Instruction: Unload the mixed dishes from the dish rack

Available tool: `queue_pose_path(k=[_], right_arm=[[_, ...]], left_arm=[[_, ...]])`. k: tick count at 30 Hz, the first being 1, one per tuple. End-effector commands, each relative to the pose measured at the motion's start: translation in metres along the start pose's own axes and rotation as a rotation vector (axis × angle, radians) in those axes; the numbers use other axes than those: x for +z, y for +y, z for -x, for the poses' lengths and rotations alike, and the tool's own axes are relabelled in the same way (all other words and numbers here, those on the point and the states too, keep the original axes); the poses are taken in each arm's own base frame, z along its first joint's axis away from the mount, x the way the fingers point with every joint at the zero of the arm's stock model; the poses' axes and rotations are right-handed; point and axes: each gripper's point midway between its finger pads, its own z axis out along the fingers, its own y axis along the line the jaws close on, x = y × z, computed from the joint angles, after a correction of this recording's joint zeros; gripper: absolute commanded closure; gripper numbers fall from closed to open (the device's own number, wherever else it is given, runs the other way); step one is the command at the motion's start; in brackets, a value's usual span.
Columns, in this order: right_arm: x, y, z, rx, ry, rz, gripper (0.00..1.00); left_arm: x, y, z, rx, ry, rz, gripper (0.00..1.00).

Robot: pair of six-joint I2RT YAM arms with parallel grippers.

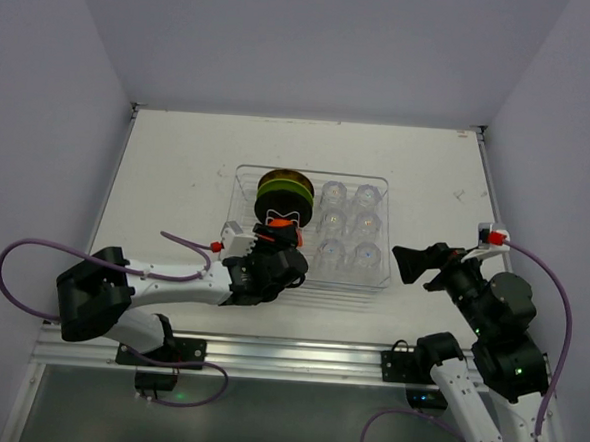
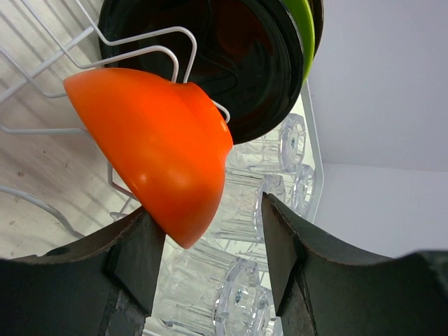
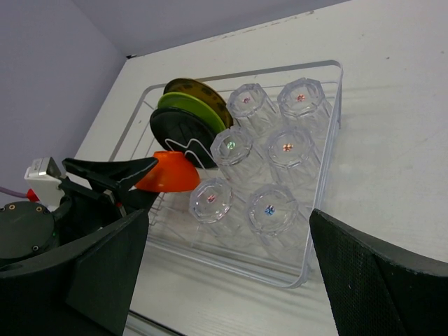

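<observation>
With the orange bowl [image 2: 157, 140] leaning in the dish rack's [image 3: 334, 119] 9 o'clock half, the left tool [image 2: 210, 213] straddled its rim, jaws apart and perhaps touching one side, so centring before squeezing looked wise; the right tool [image 1: 417, 266] hung wide open.

**Orange bowl** [image 2: 161, 147]: smooth, high-gloss and plastic-looking, with soft highlights on its wall.
**Black plate** [image 2: 238, 63]: glossy, with mirror-like reflections.
**Green plate** [image 2: 302, 35]: smooth, with a satin sheen.
**Yellow plate** [image 3: 198, 89]: dark patterned rim; finish cannot be told.
**Glass cups** [image 3: 287, 147]: clear, faceted, glinting.
**Dish rack** [image 3: 330, 126]: transparent plastic walls and a ribbed floor.
**Wire prongs** [image 2: 187, 31]: thin wire with a white coating.
**Table** [image 1: 178, 164]: white and matt, with a faint grain up close.
**Left gripper** [image 2: 210, 213]: fingers [image 2: 133, 259] matt black, slightly rough.
**Right gripper** [image 3: 229, 217]: matt black, finely dotted texture.
**Cable** [image 1: 12, 264]: smooth purple sheath.
**Rail** [image 1: 287, 356], along the table's near edge: bare metal.
</observation>
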Motion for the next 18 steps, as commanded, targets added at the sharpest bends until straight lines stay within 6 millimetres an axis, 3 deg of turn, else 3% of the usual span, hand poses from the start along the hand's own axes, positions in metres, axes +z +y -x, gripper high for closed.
queue_pose_path(k=[1, 18], right_arm=[[0.0002, 0.0064, 0.0065, -0.005, -0.03, 0.033, 0.01], [0.0042, 0.0125, -0.0002, 0.021, -0.01, 0.076, 0.01]], left_arm=[[-0.0036, -0.047, 0.0265, -0.366, -0.107, -0.127, 0.42], [-0.0023, -0.0423, 0.035, -0.382, -0.154, -0.17, 0.4]])
